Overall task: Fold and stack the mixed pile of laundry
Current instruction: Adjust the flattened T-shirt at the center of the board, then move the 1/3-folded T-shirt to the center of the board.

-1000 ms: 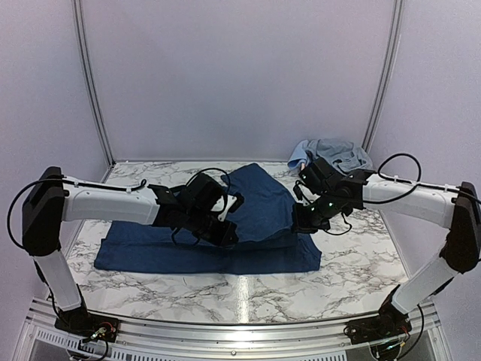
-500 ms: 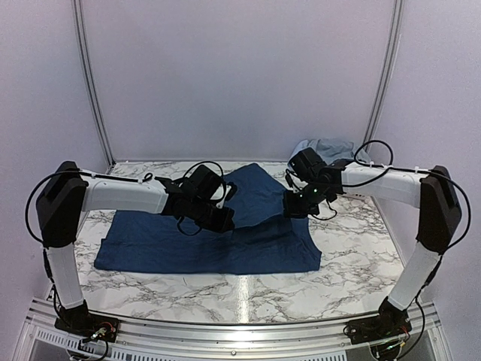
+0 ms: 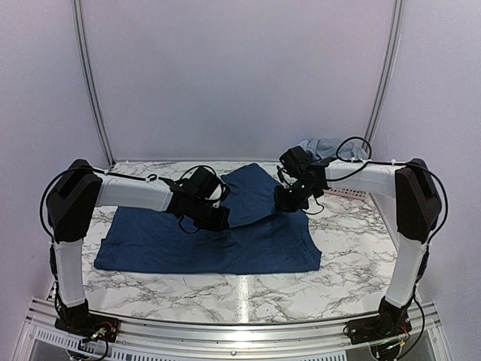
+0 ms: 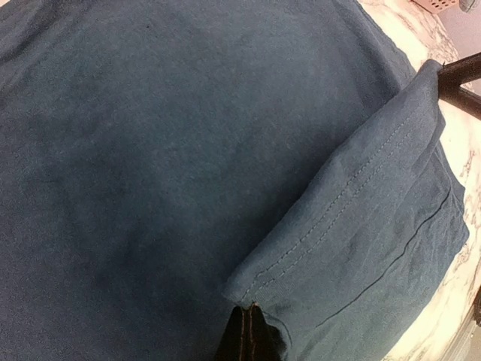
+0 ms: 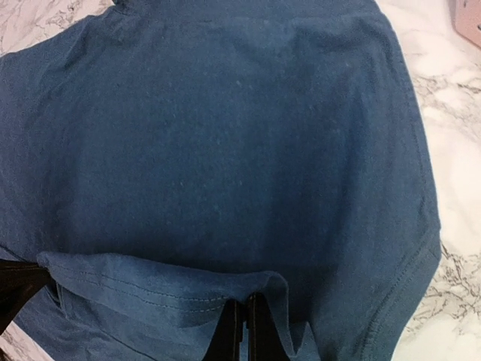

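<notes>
The marble table (image 3: pixel 353 248) carried a dark blue shirt (image 3: pixel 188 252), spread wide across its middle with the near edge running straight along the table's near side. The left arm (image 3: pixel 128 194) reached in low from the left and the right arm (image 3: pixel 368 179) from the right, both over the shirt's far half.

The rest of the pile (image 3: pixel 322 144), a heap of paler blue cloth, lay in the far right corner behind the right arm, apart from the shirt.

The left gripper (image 4: pixel 244 337) had its fingers pressed together, pinching a corner of the shirt where the cloth doubled over. The right gripper (image 5: pixel 242 327) was likewise closed tight, nipping the same garment at its edge.

Between them ran a stitched hem (image 4: pixel 338 195), raised off the layer beneath and drawn in a line from one gripper to the other; in the left wrist view its far end met a dark finger of the right gripper at the upper right.

A corner of a pink basket (image 4: pixel 442 4) showed beyond the shirt, on the marble.
</notes>
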Controlling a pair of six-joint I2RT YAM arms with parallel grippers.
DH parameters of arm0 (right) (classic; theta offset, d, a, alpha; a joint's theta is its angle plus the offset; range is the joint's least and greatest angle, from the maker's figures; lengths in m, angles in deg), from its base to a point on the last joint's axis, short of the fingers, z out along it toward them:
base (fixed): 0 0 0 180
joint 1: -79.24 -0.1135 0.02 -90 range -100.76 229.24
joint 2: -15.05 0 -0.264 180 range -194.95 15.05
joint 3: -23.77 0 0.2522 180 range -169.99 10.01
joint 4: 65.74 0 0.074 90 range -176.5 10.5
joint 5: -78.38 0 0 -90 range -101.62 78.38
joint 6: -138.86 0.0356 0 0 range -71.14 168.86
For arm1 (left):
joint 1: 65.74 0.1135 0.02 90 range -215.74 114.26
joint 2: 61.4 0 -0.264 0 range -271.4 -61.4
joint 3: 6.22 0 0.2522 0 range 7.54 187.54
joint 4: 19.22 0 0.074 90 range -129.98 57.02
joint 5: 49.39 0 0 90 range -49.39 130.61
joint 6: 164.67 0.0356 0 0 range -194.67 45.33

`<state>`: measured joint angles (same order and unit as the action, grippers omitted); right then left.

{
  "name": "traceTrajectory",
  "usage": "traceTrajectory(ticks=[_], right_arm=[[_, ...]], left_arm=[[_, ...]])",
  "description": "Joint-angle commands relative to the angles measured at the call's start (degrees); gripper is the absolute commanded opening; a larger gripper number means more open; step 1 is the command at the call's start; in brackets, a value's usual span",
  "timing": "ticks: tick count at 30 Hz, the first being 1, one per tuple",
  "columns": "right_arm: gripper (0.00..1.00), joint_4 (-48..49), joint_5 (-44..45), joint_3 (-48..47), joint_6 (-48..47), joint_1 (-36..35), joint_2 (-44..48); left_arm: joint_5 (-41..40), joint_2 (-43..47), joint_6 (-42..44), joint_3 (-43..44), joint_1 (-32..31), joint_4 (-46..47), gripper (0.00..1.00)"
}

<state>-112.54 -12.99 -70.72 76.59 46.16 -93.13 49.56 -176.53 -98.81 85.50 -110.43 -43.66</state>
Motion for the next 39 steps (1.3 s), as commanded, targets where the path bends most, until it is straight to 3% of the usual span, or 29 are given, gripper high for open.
traceTrajectory(ticks=[1,7,9,10,13,17,19,27,39], right_arm=[[0.00,4.15,-1.58,-3.99,-1.48,0.59,-2.30],[0.00,3.57,-1.26,-6.45,-2.45,1.45,-5.09],[0.00,3.29,-0.92,-6.86,-2.09,2.64,-5.35],[0.01,3.06,-0.80,-7.09,-2.04,3.25,-5.25],[0.35,2.83,-0.36,-6.81,-2.42,4.68,-3.59],[0.51,2.05,-2.14,-5.04,-4.64,4.96,0.02],[0.55,1.96,-4.15,-3.12,-6.45,4.96,2.02],[0.54,3.19,-18.23,9.28,-8.89,3.55,9.33],[0.53,0.80,-17.11,18.91,-10.49,2.26,3.63]], left_arm=[[-0.18,-0.24,-1.70,-0.19,1.08,1.43,0.00],[-2.12,0.44,-4.59,-2.19,2.74,1.81,0.00],[-3.40,1.12,-6.64,-3.16,4.18,1.80,0.11],[-4.00,1.78,-7.85,-3.95,5.16,1.84,0.22],[-4.88,4.91,-9.76,-6.96,7.71,2.65,0.49],[-5.57,9.52,-6.80,-9.68,8.82,2.82,0.63],[-4.59,11.85,-4.95,-10.99,8.83,2.85,0.65],[-0.78,18.71,-1.51,-15.23,10.66,-0.29,0.76],[-6.11,25.79,-4.99,-28.02,18.41,-14.04,0.72]])
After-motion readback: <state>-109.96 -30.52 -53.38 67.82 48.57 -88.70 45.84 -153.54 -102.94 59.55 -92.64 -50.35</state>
